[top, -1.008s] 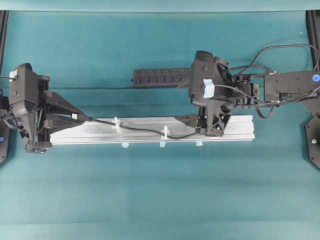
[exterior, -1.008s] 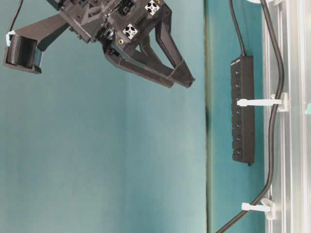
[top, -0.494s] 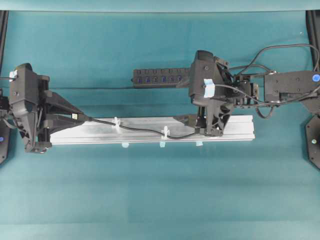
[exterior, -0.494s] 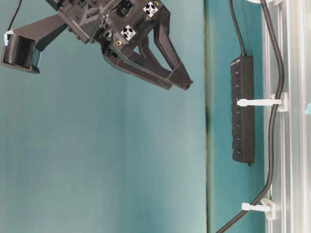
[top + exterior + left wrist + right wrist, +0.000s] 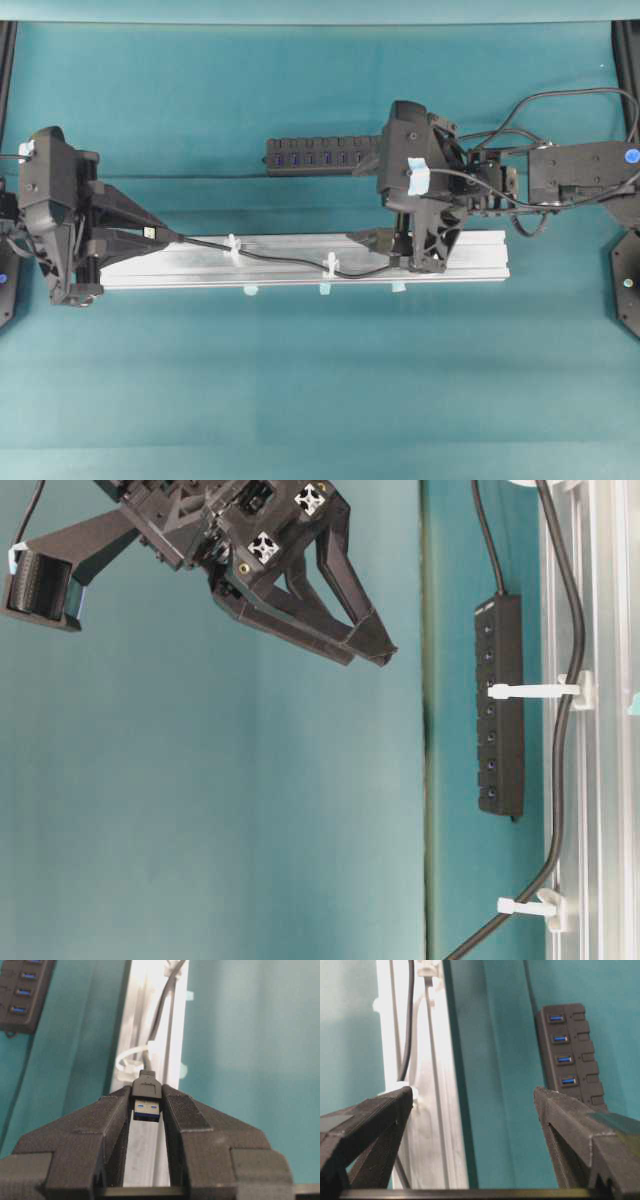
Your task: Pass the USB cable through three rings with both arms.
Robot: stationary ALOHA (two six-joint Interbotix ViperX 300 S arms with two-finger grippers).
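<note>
Left gripper (image 5: 150, 234) stays clamped on the USB cable (image 5: 290, 262) plug overhead, cord already through the rings (image 5: 234, 248). Table-level: right gripper (image 5: 375, 645) unchanged, spread empty. Left wrist view confirms; I'd call threading done.

1. Front half of the teal table (image 5: 320, 390) is wide open – plenty of room to swing through.
2. The silver rail (image 5: 200, 262) runs across the middle, with white rings (image 5: 233, 247) sticking up and the USB cable (image 5: 290, 263) draped along it.
3. Behind the rail, the multi-port hub (image 5: 315, 155) narrows that strip.
4. Right gripper (image 5: 405, 250) hangs over the rail's right end – blocked from above there.
</note>
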